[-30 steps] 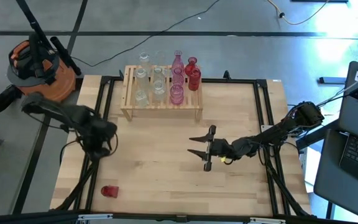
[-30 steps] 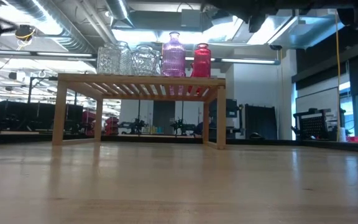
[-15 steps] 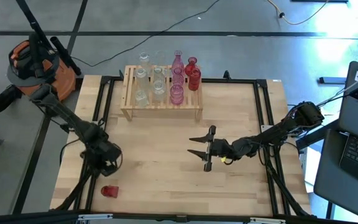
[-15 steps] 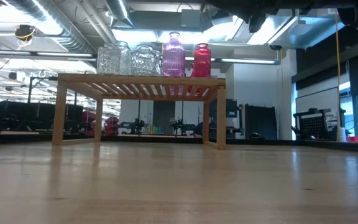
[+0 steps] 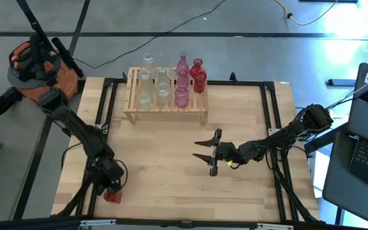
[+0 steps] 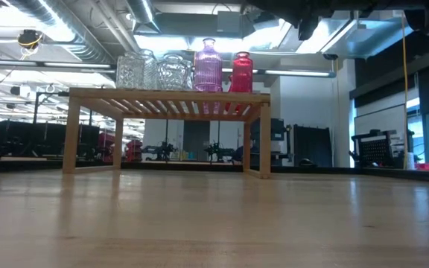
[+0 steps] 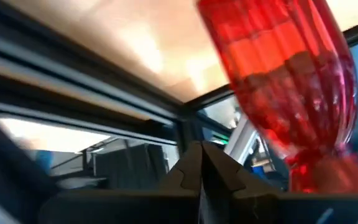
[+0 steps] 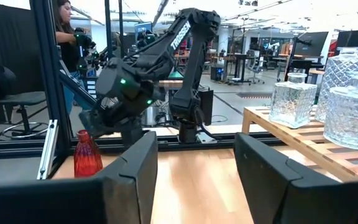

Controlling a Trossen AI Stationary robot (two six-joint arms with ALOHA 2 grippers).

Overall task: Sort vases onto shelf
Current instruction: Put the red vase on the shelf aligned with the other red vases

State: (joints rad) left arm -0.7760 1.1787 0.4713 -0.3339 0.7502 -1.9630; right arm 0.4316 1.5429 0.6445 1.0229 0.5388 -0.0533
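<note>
You're at the pickup step: your left gripper [image 5: 112, 182], fingers closed, sits against the last red vase [image 5: 112, 197] at lower left of the desk [image 5: 171, 179], right gripper [image 5: 211, 153] half-open mid-frame; open those fingers before grasping for the shelf [image 5: 166, 108].

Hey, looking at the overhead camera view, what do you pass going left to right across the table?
Left gripper beside the lone red vase → shelf holding clear, pink and red vases → right gripper, open over bare table.
</note>
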